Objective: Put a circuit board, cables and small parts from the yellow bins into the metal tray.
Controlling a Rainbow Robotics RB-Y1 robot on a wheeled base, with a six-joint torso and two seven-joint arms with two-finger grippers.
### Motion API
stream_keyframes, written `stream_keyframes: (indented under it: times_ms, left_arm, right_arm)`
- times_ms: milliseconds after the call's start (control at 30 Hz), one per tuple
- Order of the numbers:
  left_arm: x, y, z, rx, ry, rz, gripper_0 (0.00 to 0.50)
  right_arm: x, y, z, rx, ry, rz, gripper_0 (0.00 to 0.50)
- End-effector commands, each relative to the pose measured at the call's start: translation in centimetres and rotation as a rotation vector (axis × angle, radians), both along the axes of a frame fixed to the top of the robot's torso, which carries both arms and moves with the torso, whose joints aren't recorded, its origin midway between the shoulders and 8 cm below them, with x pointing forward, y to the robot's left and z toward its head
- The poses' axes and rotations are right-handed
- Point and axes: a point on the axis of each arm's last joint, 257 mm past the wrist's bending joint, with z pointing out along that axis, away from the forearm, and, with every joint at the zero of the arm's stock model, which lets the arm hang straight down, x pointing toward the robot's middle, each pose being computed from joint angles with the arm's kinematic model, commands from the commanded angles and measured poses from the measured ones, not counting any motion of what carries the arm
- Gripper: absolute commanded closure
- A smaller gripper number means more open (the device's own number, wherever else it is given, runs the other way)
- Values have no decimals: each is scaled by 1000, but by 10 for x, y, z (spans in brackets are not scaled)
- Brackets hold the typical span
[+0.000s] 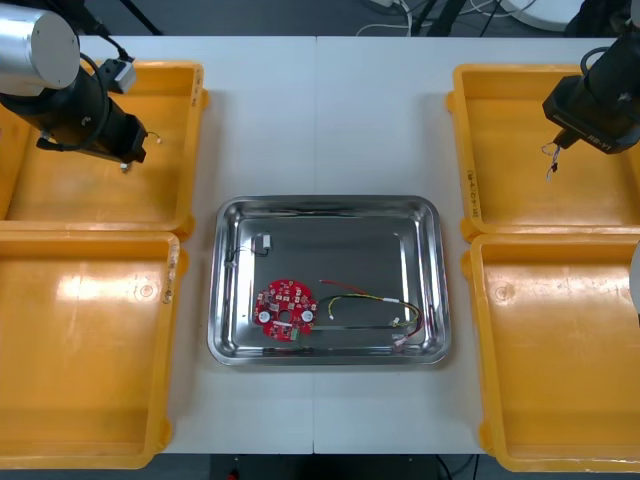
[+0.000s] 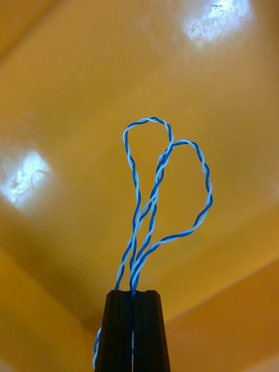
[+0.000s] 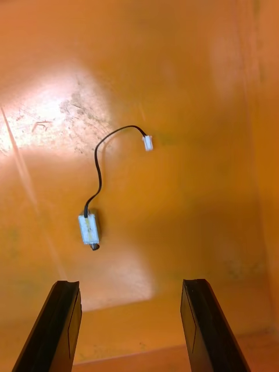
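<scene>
My right gripper [image 2: 133,302] is shut on a twisted blue and white cable [image 2: 156,192], whose loops stand out beyond the fingertips above the floor of the far right yellow bin [image 1: 520,205]. In the front view that gripper [image 1: 556,143] hangs over the bin with the cable [image 1: 549,162] dangling below it. My left gripper [image 3: 131,290] is open over the far left yellow bin [image 1: 180,215], and a short black cable [image 3: 97,174] with white end pieces lies on the bin floor just beyond its fingers. The metal tray [image 1: 228,340] holds a round red circuit board [image 1: 285,307], a red and yellow cable [image 1: 370,303] and a small metal part [image 1: 265,241].
Two more yellow bins sit at the near left [image 1: 30,440] and near right [image 1: 530,450]. White table shows between the bins and the tray.
</scene>
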Motion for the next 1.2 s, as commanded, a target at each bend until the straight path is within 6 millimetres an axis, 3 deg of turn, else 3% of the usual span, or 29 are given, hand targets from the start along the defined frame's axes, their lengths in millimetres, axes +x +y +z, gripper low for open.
stream_keyframes:
  times_ms: [33,300,667,1033,1200]
  left_arm:
    - [26,18,40,54,-107,-21,0]
    - [37,26,25,79,-125,-28,0]
    - [46,25,0,89,-132,-45,0]
    - [50,18,-8,98,-140,-66,0]
    - [51,17,-15,102,-140,-71,0]
  right_arm:
    - [-4,-6,52,-45,-58,24,500]
    - [-31,9,62,-87,-72,116,500]
    - [-53,44,81,-171,-243,303,500]
    - [-84,94,62,-240,-277,531,500]
    - [-98,121,55,-348,-295,715,500]
